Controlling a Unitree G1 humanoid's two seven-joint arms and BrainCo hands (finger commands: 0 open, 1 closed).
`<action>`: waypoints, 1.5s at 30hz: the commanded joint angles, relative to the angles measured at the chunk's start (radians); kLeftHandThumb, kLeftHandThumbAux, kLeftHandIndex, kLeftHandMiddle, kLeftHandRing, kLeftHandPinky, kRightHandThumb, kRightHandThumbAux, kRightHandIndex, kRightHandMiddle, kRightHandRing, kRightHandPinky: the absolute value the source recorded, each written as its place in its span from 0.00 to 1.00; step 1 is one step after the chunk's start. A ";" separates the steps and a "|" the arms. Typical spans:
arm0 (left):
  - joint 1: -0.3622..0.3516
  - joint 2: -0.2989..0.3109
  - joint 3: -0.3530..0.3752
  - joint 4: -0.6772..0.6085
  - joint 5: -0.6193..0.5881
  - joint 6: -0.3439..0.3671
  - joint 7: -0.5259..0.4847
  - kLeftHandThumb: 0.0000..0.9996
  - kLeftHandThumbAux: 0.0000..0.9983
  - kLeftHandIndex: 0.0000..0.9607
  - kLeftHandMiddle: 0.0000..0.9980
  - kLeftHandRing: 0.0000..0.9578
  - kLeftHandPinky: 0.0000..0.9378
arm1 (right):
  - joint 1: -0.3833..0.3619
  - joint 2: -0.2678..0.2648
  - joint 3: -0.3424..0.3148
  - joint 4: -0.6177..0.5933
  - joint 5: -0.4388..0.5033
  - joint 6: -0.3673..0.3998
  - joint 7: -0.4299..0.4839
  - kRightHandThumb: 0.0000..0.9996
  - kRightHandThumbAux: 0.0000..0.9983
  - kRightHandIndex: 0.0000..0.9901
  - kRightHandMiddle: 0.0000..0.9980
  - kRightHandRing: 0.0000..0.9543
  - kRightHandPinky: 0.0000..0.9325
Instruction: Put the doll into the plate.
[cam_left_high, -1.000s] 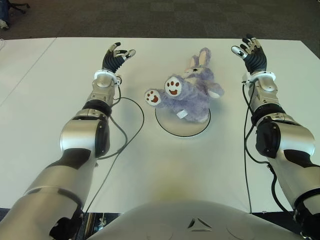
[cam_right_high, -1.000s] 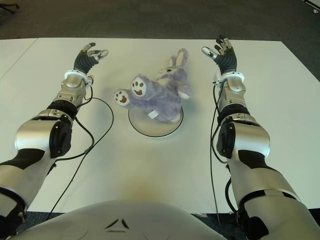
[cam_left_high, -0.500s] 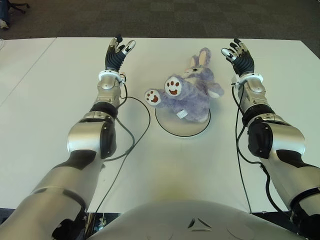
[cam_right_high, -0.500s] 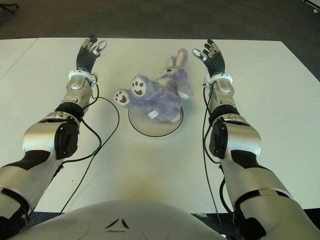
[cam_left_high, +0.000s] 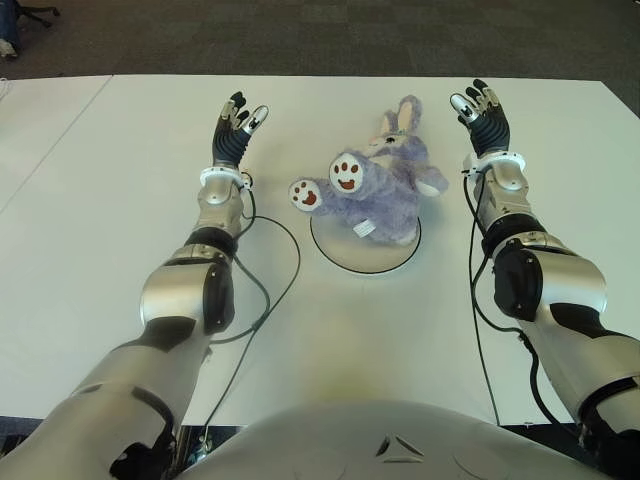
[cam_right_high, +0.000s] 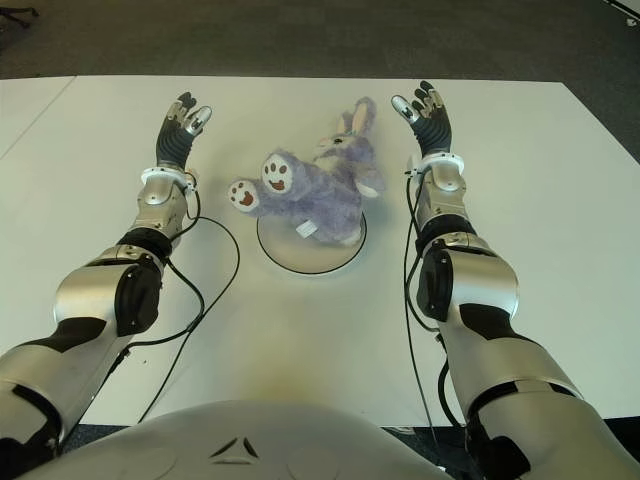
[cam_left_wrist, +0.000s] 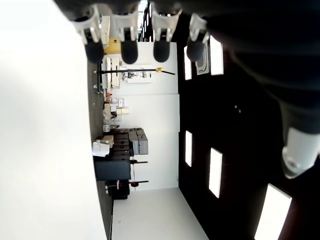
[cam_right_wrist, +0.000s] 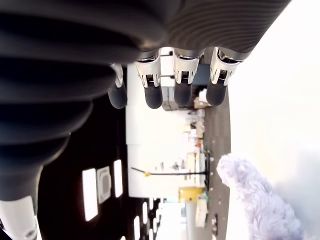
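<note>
One white plate (cam_left_high: 345, 258) sits on the white table (cam_left_high: 90, 200), with one purple doll (cam_left_high: 380, 185) lying across its far part, feet overhanging leftward. Beyond, the left hand (cam_left_high: 234, 128) and right hand (cam_left_high: 484, 116) flank the doll, palms raised, fingers (cam_left_wrist: 129, 50) spread and holding nothing.

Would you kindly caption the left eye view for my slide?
Doll lying partly on the plate, left hand and right hand open on either side.
</note>
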 joint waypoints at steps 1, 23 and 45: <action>0.064 -0.030 -0.016 -0.007 0.009 -0.052 0.008 0.00 0.51 0.03 0.03 0.03 0.03 | 0.075 0.081 -0.001 -0.001 0.002 -0.070 -0.015 0.00 0.61 0.06 0.06 0.04 0.03; 0.250 -0.111 -0.004 0.022 -0.029 -0.131 -0.074 0.00 0.42 0.06 0.05 0.05 0.06 | 0.298 0.234 -0.043 -0.021 0.044 -0.314 -0.041 0.00 0.64 0.13 0.11 0.08 0.06; 0.307 -0.143 0.062 0.044 -0.047 0.088 -0.027 0.00 0.60 0.06 0.08 0.07 0.07 | 0.404 0.272 -0.042 0.026 0.009 -0.064 -0.034 0.00 0.54 0.07 0.03 0.01 0.00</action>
